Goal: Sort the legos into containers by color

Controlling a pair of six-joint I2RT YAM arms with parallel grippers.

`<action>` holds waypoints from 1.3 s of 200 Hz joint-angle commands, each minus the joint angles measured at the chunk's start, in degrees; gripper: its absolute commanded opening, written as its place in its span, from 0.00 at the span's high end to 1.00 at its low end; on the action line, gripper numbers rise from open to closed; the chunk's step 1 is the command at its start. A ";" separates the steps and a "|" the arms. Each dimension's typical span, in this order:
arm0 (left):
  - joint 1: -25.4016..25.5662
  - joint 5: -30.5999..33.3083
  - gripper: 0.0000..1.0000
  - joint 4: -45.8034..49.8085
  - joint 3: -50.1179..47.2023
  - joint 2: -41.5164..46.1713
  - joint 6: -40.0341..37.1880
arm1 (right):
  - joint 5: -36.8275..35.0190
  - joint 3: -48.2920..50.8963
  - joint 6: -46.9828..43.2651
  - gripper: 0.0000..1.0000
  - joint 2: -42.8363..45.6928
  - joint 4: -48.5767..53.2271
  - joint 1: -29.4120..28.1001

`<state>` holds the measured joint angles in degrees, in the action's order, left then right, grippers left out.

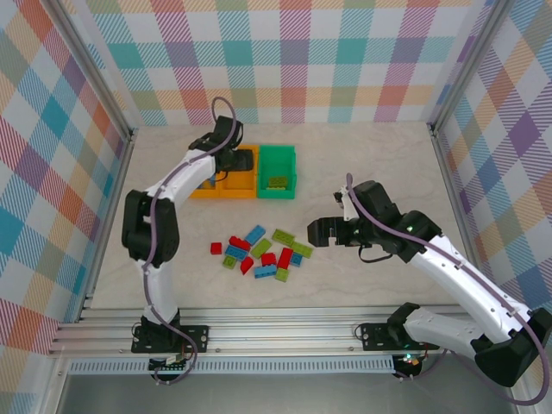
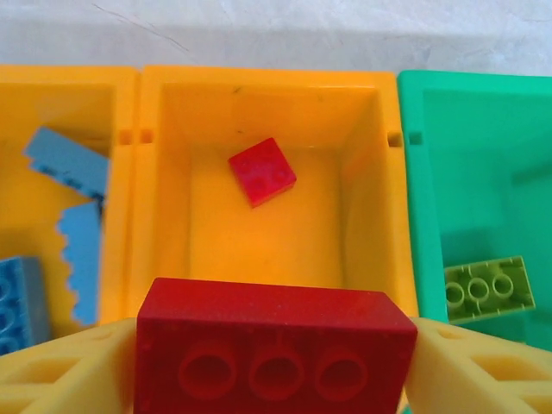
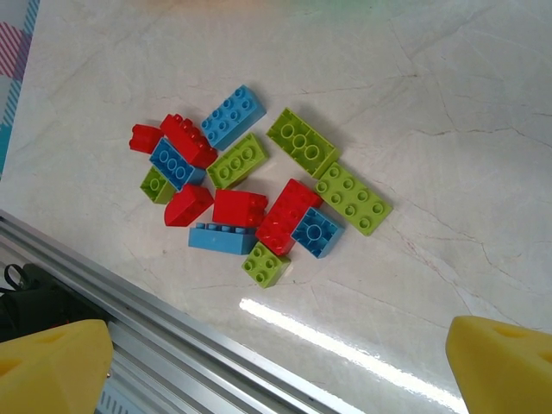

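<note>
Bench point(image 1: 371, 164) bearing three bins in a row. The left fingers point(image 2: 60, 371) gripped a red brick point(image 2: 272, 332) over the inside of the middle orange bin point(image 2: 259, 78), which held one small red brick point(image 2: 261, 172). A good release probably called for keeping the brick clear of the rim, then opening low. The right fingers point(image 3: 52, 366) stood wide open and empty above the unsorted legos point(image 3: 259, 194) on the bench.

Left hand point(image 1: 231, 158) stretched far forward, clamping red brick point(image 2: 274, 345); right hand point(image 1: 316, 231) spread wide, aimed leftward.
</note>
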<state>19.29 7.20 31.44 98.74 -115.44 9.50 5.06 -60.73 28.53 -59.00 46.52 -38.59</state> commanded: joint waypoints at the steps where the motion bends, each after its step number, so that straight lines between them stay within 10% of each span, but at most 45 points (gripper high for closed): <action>1: -0.91 -2.63 0.18 2.81 6.46 -3.75 -0.09 | 1.00 0.06 1.28 0.00 1.91 -0.55 0.36; 67: 1.19 -7.89 0.16 3.25 -2.74 9.19 2.83 | 0.51 0.94 1.22 0.00 1.37 -1.08 0.41; 111: 18.05 -5.71 0.16 1.40 -20.49 23.37 10.37 | -2.18 1.14 1.86 0.00 0.73 -1.63 0.51; 161: 27.65 -1.25 0.16 1.62 -26.36 19.15 16.33 | -2.77 1.50 2.21 0.00 3.45 0.85 0.63; 209: 27.92 -2.11 0.26 -1.59 -28.67 15.25 51.18 | -2.07 2.81 3.70 0.00 4.18 -0.09 0.67; 260: 27.92 -1.66 0.24 10.80 -17.23 4.61 59.08 | -2.33 2.62 3.55 0.00 5.07 0.37 0.71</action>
<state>47.13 5.23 35.07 75.77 -106.13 62.15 3.03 -58.50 31.31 -55.00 46.39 -38.20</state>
